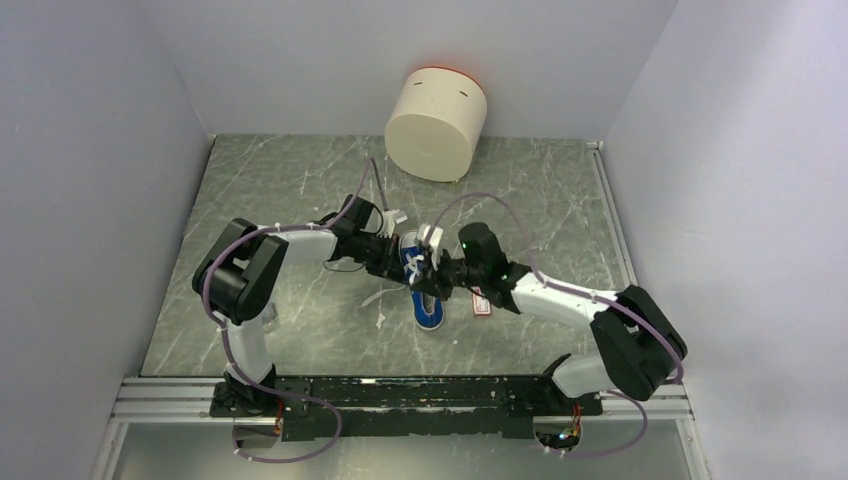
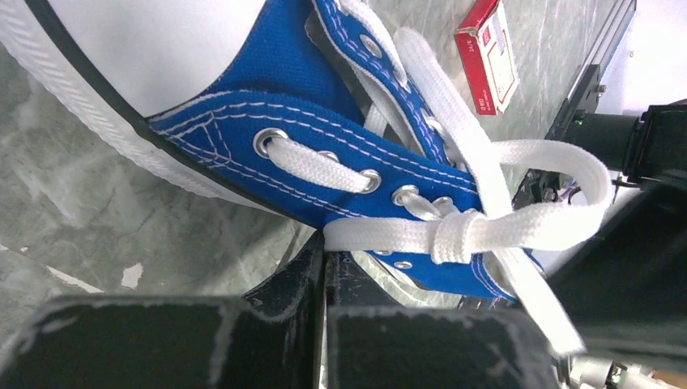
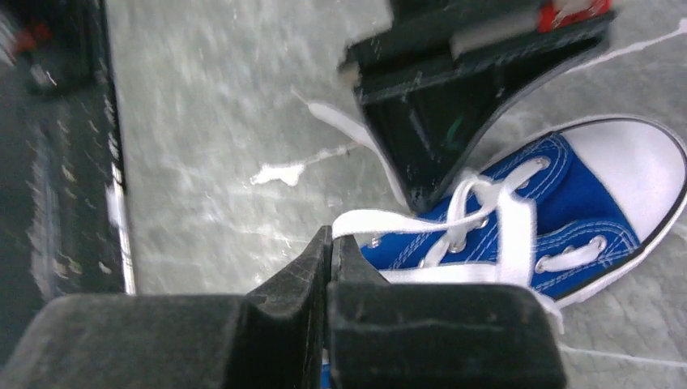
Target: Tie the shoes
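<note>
So the sneaker (image 2: 308, 138) is lying flat on the table (image 1: 300, 200), right between the two sets of fingertips, toe cap pointing away from the arm bases. Its laces (image 2: 389, 235) are already crossing into a first knot (image 2: 454, 237) just ahead of the left gripper (image 2: 322, 258). That gripper's fingers are pressing together and look to be pinching the strand running out of the knot toward it. The right gripper (image 3: 330, 243) is doing the same from the opposite side, fingers squeezed together with what looks like the other strand caught at the tips. My read is they're cinching the knot, so the trick is pulling both strands apart evenly and low along the table. If one side is yanking harder, the little shoe is probably going to slide or tip instead of the knot tightening. A red-and-white packet (image 2: 486, 53) is lying just past the sneaker from the left gripper, near the right one. A white cylinder (image 1: 437, 122) is sitting well beyond both, out of the way.
</note>
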### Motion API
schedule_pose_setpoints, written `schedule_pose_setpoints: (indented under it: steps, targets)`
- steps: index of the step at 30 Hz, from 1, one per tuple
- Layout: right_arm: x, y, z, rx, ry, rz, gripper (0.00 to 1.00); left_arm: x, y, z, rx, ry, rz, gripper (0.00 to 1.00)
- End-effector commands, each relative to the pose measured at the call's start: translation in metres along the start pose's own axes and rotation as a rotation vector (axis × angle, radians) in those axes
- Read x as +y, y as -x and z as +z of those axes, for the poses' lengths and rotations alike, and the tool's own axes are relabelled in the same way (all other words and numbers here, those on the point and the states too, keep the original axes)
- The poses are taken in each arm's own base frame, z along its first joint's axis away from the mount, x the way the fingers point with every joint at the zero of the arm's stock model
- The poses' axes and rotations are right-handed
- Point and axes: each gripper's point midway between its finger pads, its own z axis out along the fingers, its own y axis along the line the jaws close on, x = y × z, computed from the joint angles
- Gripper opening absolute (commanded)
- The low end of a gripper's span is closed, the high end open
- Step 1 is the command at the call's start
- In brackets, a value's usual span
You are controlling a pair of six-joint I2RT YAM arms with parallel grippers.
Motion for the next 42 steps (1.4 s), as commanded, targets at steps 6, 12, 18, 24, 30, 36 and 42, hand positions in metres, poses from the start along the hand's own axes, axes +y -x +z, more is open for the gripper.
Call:
schedule_pose_setpoints:
  steps: [6,12,18,24,30,36,42]
  targets:
    - [0.032,0.07,-0.032,0.125,-0.029,0.774,0.0,0.031,-0.001,0.006,0.074,0.13,-0.021,0.05]
    - [0.049,0.083,-0.054,0.387,0.028,1.018,0.0,0.029,-0.004,0.001,0.069,0.151,-0.057,0.05]
    - [0.065,0.079,-0.063,0.529,0.129,1.267,0.0,0.024,-0.007,-0.004,0.05,0.139,-0.046,0.05]
    - [0.018,0.031,-0.077,0.693,-0.198,1.116,0.0,0.017,0.001,-0.019,0.003,0.18,-0.008,0.05]
    - [-0.064,-0.012,-0.088,0.892,-0.513,0.854,0.0,0.017,0.004,-0.043,-0.003,0.286,0.018,0.05]
    - [-0.053,-0.04,-0.097,0.838,-0.45,0.991,0.0,0.02,-0.007,-0.064,0.014,0.39,-0.047,0.05]
    - [-0.061,-0.089,-0.111,0.774,-0.493,1.121,0.0,0.027,-0.024,-0.074,0.007,0.456,-0.121,0.05]
